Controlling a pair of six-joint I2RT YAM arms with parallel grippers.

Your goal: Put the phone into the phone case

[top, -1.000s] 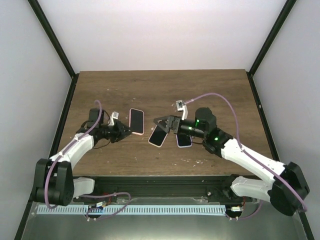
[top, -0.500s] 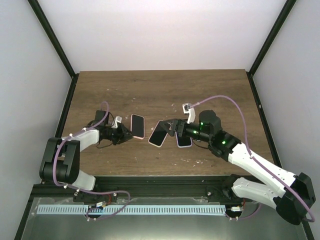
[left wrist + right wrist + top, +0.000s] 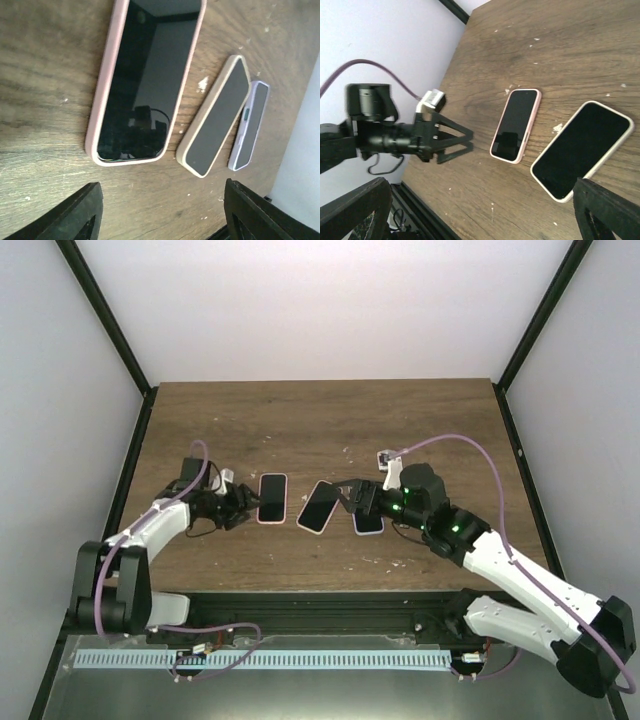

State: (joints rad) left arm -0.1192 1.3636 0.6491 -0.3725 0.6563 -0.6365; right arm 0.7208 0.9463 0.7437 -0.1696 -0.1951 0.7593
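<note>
Looking over my setup: the tabletop (image 3: 320,420) is dark brown wood with a strong grain and little white specks and scuffs all over it. White walls (image 3: 320,300) close it in on the far side and both sides, and black frame posts (image 3: 105,315) run up the corners. A purple cable (image 3: 440,438) loops off my right arm.

Three handsets lie in a loose row across the middle, a bit nearer the near edge than the far one. The phone (image 3: 271,498) in the pink case (image 3: 102,95) is the one closest to the left edge. It lies flat, screen up, with the black glass sitting inside the pink rim.

My left gripper (image 3: 243,502) is right beside its left side. The jaws are spread with nothing between them, and I can't see them touching it.

Next along is a cream-rimmed phone (image 3: 318,506), angled and close to the pink one but not touching. Past that is a lavender-rimmed phone (image 3: 368,523), just beside the cream one.

My right gripper (image 3: 350,498) hovers high above those two with its jaws spread wide and holding nothing. From above it hides the far end of the lavender one, but it doesn't touch it. My right wrist view shows only bare wood between the pink and cream phones.
</note>
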